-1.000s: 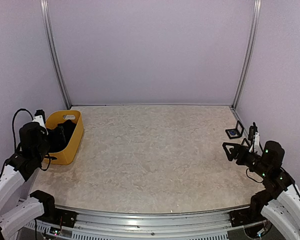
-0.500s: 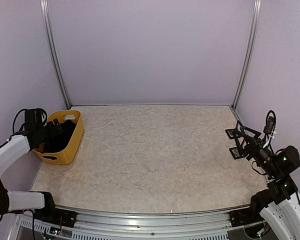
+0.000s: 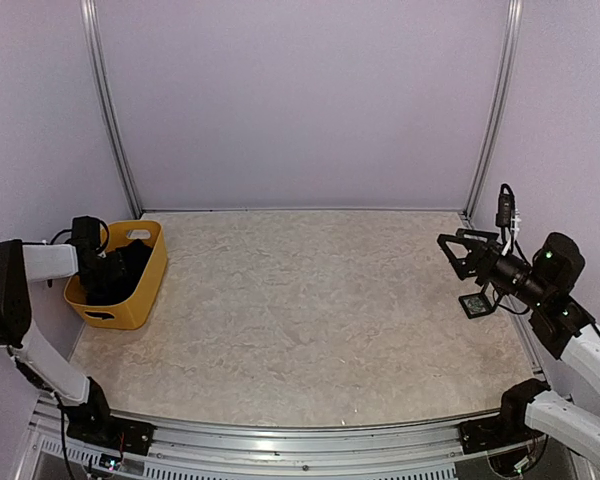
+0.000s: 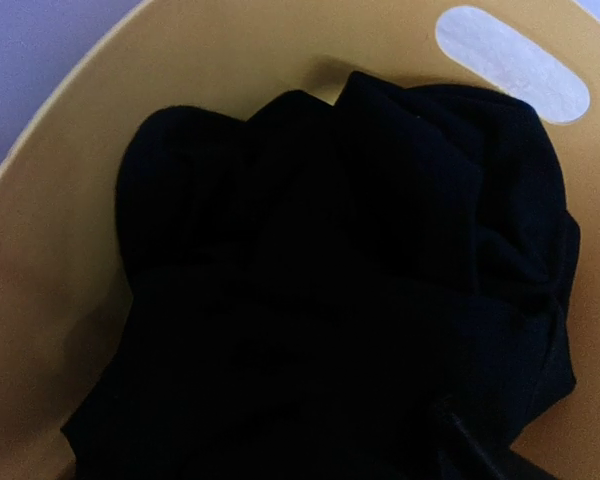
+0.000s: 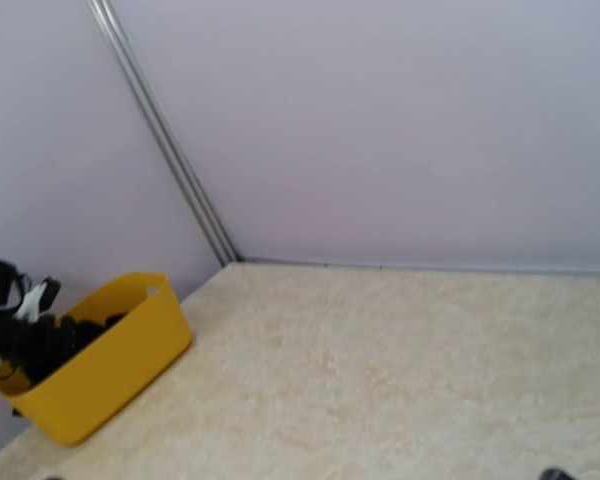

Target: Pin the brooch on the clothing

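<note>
- Since a second ago, the left fingers (image 3: 106, 270) are swung into the yellow bin (image 3: 145, 288), over the bunched black clothing (image 4: 340, 280); they are mostly open and closing.
- Fetching it is judged under way; a pinch and lift to the tabletop (image 3: 310, 300) is called for.
- The right fingers (image 3: 452, 246) are held wide.
</note>
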Motion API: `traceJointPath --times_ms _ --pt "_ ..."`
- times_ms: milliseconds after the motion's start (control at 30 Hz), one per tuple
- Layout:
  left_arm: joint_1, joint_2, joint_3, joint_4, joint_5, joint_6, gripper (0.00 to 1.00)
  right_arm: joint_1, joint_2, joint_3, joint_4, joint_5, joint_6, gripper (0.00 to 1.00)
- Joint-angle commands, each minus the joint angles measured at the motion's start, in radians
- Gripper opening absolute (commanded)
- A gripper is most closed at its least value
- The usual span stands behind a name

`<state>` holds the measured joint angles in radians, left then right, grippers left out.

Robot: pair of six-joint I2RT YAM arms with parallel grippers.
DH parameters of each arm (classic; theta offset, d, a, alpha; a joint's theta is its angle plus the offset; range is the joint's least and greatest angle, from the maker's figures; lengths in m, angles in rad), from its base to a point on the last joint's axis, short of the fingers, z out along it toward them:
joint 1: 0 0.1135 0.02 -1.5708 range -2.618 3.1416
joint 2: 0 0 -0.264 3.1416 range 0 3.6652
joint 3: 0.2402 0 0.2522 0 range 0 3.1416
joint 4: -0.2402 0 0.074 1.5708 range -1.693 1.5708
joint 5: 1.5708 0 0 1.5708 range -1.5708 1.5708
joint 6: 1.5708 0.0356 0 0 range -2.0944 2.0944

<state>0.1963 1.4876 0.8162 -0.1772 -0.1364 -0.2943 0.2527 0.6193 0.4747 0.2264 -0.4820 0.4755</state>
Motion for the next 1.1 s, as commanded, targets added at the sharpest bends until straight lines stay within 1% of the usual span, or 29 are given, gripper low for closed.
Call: traceJointPath --times_ms 0,33,67,133,167,233,267,300,333,367,467,533,567,633,700,800,900,967,1067 --pt "0.005 0.077 0.048 0.011 0.021 0.06 0.44 0.007 0.025 0.058 -0.017 -0.036 -0.048 0.99" --pt "0.005 0.078 0.061 0.005 0.022 0.071 0.08 0.007 0.025 0.066 -0.027 -0.032 -0.053 1.0" --pt "0.004 0.071 0.081 -0.01 0.007 0.067 0.0 0.005 0.024 0.074 -0.035 -0.031 -0.056 1.0" --pt "-0.006 0.024 0.107 -0.019 -0.014 0.062 0.0 0.006 0.02 0.101 -0.052 -0.031 -0.058 1.0" --pt "-0.024 -0.045 0.116 -0.014 -0.037 0.062 0.0 0.005 0.02 0.117 -0.061 -0.032 -0.058 0.99" --pt "-0.12 -0.166 0.162 -0.012 -0.142 0.099 0.0 0.008 0.027 0.15 -0.083 -0.033 -0.062 1.0" --pt "-0.213 -0.25 0.202 -0.011 -0.237 0.148 0.0 0.007 0.035 0.163 -0.086 -0.033 -0.063 1.0" --pt "-0.313 -0.295 0.247 -0.014 -0.295 0.216 0.0 0.008 0.047 0.175 -0.086 -0.034 -0.061 1.0" --pt "-0.41 -0.344 0.306 -0.023 -0.324 0.259 0.0 0.009 0.063 0.185 -0.083 -0.039 -0.055 0.99" --pt "-0.511 -0.373 0.366 -0.035 -0.326 0.286 0.0 0.013 0.08 0.195 -0.079 -0.049 -0.051 0.99" --pt "-0.798 -0.435 0.508 -0.072 -0.26 0.383 0.0 0.045 0.138 0.224 -0.053 -0.062 -0.032 0.99" --pt "-0.962 -0.456 0.527 -0.069 -0.23 0.434 0.0 0.078 0.176 0.242 -0.043 -0.056 -0.037 0.99" --pt "-1.017 -0.46 0.522 -0.068 -0.215 0.436 0.0 0.1 0.191 0.254 -0.042 -0.044 -0.045 0.99" --pt "-1.075 -0.449 0.505 -0.095 -0.131 0.418 0.0 0.138 0.217 0.269 -0.05 -0.011 -0.064 0.99" --pt "-1.097 -0.425 0.476 -0.098 -0.041 0.37 0.0 0.174 0.242 0.283 -0.063 0.007 -0.08 0.99" --pt "-1.159 -0.374 0.445 -0.043 0.067 0.333 0.0 0.211 0.274 0.299 -0.079 0.019 -0.107 1.0" --pt "-1.223 -0.327 0.453 0.05 0.108 0.36 0.0 0.243 0.301 0.308 -0.084 0.041 -0.123 0.99" --pt "-1.246 -0.281 0.5 0.058 0.102 0.4 0.0 0.26 0.324 0.317 -0.086 0.052 -0.13 1.0" --pt "-1.249 -0.195 0.546 0.045 0.062 0.461 0.0 0.316 0.368 0.34 -0.084 0.053 -0.162 0.99"
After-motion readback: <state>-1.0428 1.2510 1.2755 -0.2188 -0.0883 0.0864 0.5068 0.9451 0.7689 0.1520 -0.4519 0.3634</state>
